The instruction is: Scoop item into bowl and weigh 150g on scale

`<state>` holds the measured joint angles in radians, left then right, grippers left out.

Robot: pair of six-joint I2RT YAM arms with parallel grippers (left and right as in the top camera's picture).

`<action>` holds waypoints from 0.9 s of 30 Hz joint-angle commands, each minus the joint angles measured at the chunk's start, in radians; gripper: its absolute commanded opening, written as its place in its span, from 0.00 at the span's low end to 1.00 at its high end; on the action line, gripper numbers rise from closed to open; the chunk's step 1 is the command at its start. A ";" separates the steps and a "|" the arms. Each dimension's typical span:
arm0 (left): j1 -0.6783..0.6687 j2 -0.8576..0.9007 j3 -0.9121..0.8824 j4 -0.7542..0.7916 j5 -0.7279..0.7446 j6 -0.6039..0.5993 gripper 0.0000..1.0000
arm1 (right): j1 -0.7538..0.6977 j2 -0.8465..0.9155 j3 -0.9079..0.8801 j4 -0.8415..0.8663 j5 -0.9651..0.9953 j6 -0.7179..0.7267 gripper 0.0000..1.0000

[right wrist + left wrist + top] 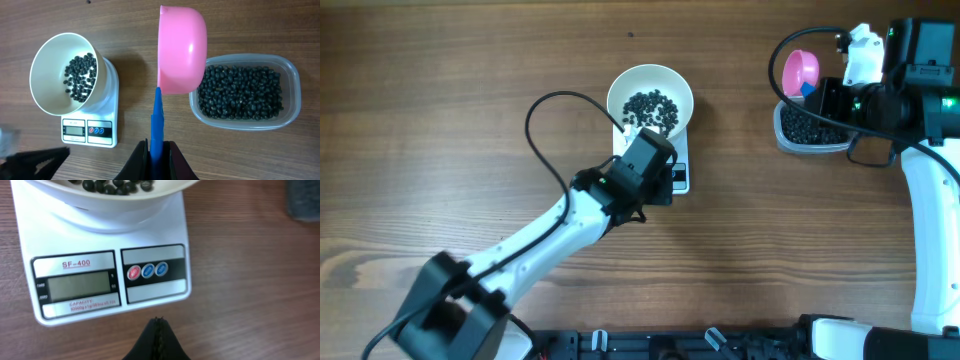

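Scale (681, 178) mostly under bowl (650, 76) and left gripper (157, 330) overhead; bowl's top beyond left wrist view's edge.

The scale (116, 275) bears "SF-400" in red above its display (79, 286) and "CAPACITY" beneath it.

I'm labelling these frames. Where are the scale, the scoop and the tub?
scale (100, 282): left wrist view, on its display.
scoop (181, 55): right wrist view, on the pink cup's outside.
tub (293, 100): right wrist view, on its right wall.
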<state>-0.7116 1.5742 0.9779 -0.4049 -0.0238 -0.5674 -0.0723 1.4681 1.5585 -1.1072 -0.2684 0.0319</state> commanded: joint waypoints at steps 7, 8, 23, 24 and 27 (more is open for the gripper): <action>0.007 0.193 -0.011 0.151 -0.083 0.048 0.04 | -0.001 0.009 -0.009 -0.003 0.005 -0.005 0.04; 0.007 0.203 -0.011 0.164 -0.082 0.065 0.04 | -0.001 0.009 -0.009 -0.002 0.005 -0.005 0.04; 0.008 0.246 -0.011 0.215 -0.146 0.054 0.04 | -0.001 0.009 -0.009 -0.002 0.005 -0.005 0.04; 0.008 0.248 -0.011 0.215 -0.146 0.054 0.04 | -0.001 0.009 -0.009 -0.002 0.005 -0.005 0.04; 0.008 0.256 -0.011 0.222 -0.146 0.054 0.04 | -0.001 0.009 -0.009 -0.002 0.005 -0.005 0.04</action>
<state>-0.7105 1.8038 0.9733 -0.1925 -0.1421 -0.5091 -0.0723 1.4681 1.5585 -1.1080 -0.2684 0.0319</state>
